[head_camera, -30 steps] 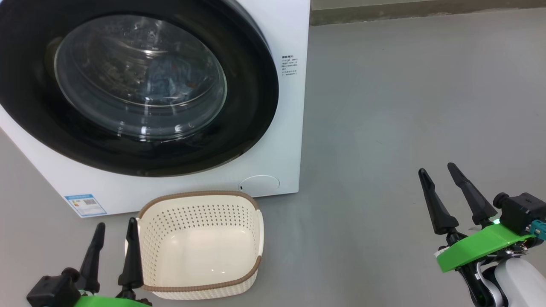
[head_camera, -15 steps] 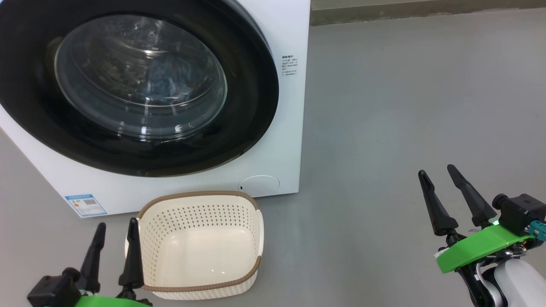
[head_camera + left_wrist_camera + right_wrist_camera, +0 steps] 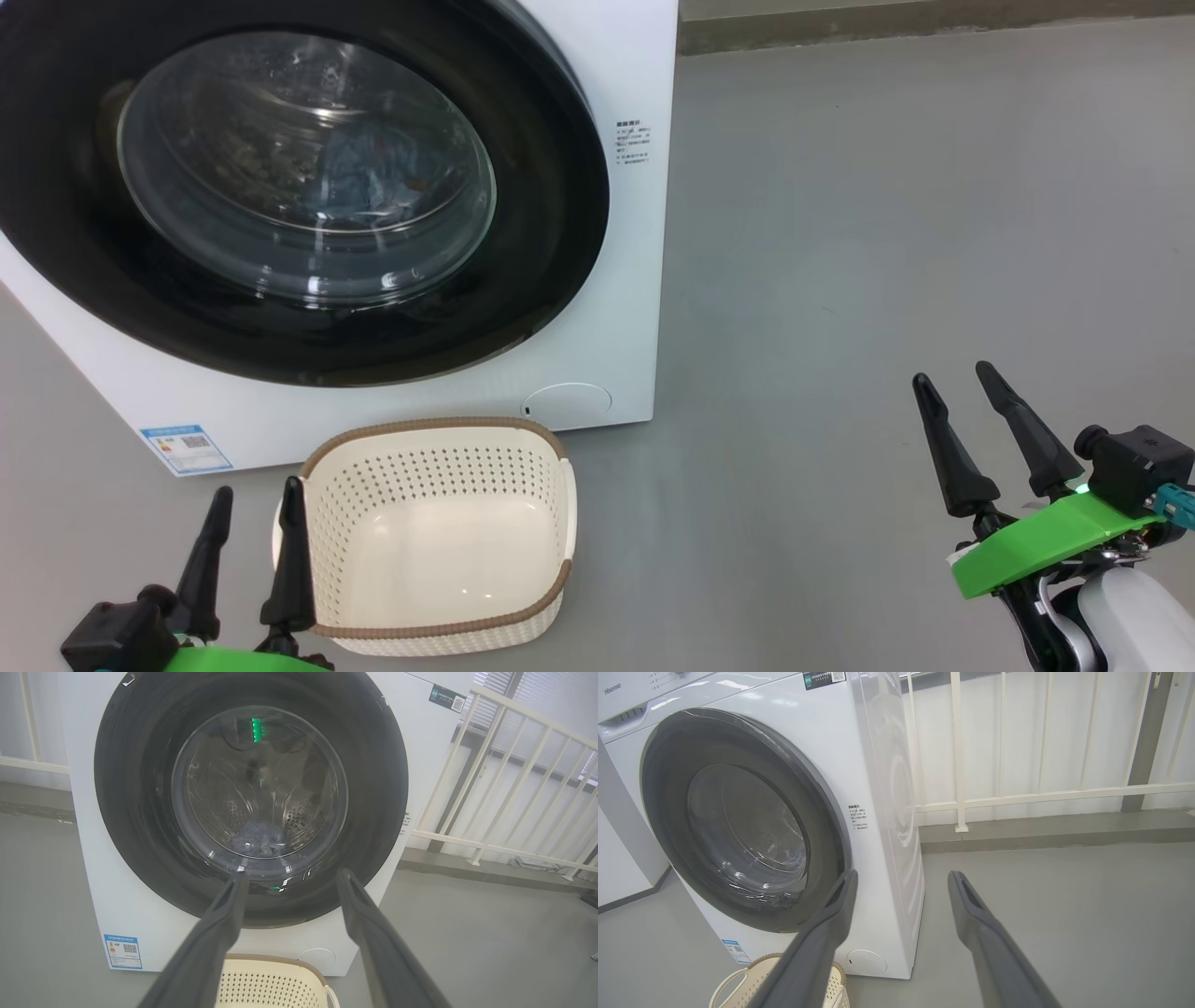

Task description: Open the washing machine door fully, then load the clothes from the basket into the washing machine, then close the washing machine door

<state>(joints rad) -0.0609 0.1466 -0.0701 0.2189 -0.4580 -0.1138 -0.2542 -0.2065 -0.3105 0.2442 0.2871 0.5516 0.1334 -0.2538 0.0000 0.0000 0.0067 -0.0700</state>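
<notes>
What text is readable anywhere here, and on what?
"Hisense": top left corner of the washing machine front.
Blue label sticker, lower front: too small to read.
Black print block beside the washing machine door: too small.
Dark QR sticker, top front: blurred.

The brand name Hisense (image 3: 612, 689) is showing at the upper left corner of the washing machine (image 3: 878, 868). A blue label sticker (image 3: 187, 449) with a QR code is sitting at the lower left of the front panel, its print too small to read. A dark sticker (image 3: 447, 698) with a QR code is occupying the top right corner, illegible. A block of black print (image 3: 633, 143) is standing beside the washing machine door (image 3: 308, 187), unreadable.
</notes>
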